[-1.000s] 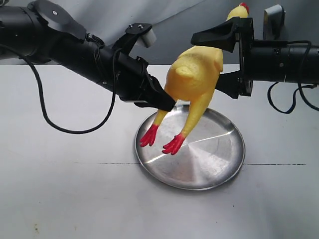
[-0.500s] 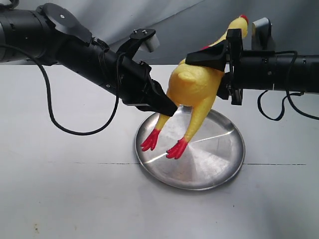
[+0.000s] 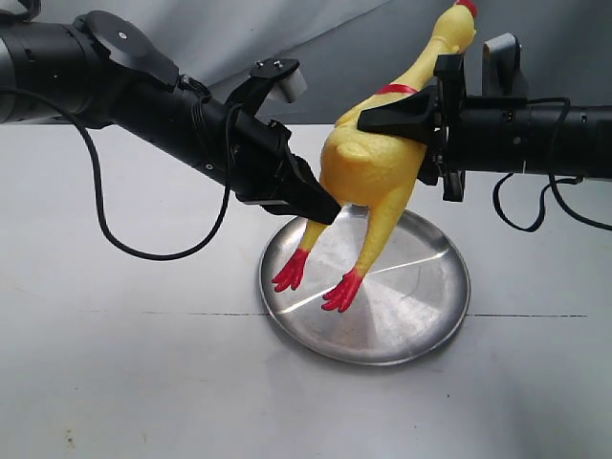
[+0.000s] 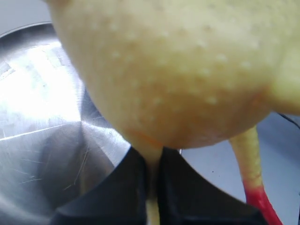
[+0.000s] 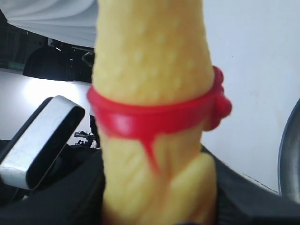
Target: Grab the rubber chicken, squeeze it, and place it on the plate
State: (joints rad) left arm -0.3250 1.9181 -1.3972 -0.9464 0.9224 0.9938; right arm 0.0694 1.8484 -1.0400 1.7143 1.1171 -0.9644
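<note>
Rubber chicken (image 3: 373, 163) hung in air over plate (image 3: 426, 306), red feet low over steel. Prob. held there so drop-off needs only short lowering. L gripper (image 3: 323, 207) pinched top of one leg, jaws nearly fully shut w/ thin leg between; served as anchor. R gripper (image 3: 421, 143) sat on opp. side, jaws part-closed round body at neck base, below red band, pressing rubber. Looked like squeeze step; placing on plate not yet done.
</note>
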